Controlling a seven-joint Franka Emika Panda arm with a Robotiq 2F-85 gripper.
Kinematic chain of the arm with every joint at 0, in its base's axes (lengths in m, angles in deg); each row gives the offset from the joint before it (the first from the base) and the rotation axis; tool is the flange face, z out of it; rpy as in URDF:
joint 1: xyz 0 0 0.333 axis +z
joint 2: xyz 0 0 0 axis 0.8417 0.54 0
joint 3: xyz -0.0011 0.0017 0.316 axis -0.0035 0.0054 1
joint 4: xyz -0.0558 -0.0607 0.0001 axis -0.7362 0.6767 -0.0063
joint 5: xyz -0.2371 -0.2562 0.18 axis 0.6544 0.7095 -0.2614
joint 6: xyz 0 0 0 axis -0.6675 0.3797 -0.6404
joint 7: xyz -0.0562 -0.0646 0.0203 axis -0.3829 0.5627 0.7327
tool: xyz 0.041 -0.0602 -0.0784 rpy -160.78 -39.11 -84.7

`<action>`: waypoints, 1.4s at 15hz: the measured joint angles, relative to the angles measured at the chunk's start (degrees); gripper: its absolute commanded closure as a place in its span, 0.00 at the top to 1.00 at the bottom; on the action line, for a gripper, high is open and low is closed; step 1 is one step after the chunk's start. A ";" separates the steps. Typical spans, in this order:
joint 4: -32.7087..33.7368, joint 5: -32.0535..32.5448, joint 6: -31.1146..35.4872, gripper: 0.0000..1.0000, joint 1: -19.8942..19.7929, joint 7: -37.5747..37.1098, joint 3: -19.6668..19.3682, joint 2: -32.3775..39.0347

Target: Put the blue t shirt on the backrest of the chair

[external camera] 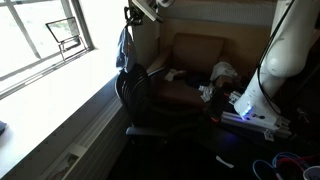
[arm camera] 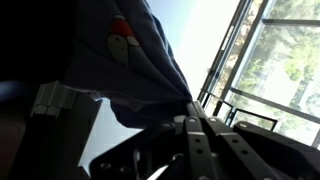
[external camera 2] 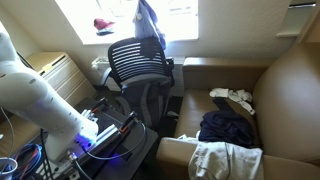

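One blue t shirt (external camera: 123, 45) hangs down from my gripper (external camera: 135, 13) in an exterior view; I am closed on its top end, above the chair (external camera: 140, 95). In an exterior view it hangs just over the backrest (external camera 2: 140, 60), before the window (external camera 2: 90, 15). In the wrist view its cloth fills the upper left.

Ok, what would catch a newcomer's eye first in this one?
The blue t-shirt with a red-and-white print stands out most, dangling from the gripper against the bright window, right at the top of the black mesh office chair. After that, the brown leather couch beside the chair, with a dark blue clothes heap and a white garment on it.
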 measured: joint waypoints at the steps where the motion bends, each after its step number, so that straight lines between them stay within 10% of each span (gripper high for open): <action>1: -1.17 3.44 -2.37 0.00 0.56 -2.26 -0.73 -0.63; 9: -5.67 23.52 -21.13 0.00 7.63 -18.47 0.02 -7.89; 10: -5.63 25.71 -23.80 0.26 8.46 -21.11 0.42 -8.56; 11: -5.56 27.53 -26.37 0.02 9.03 -23.39 0.79 -8.95; 13: -5.56 31.07 -29.99 0.14 9.65 -27.34 0.86 -9.06; 21: -5.56 31.69 -30.92 0.26 9.54 -27.92 0.77 -8.98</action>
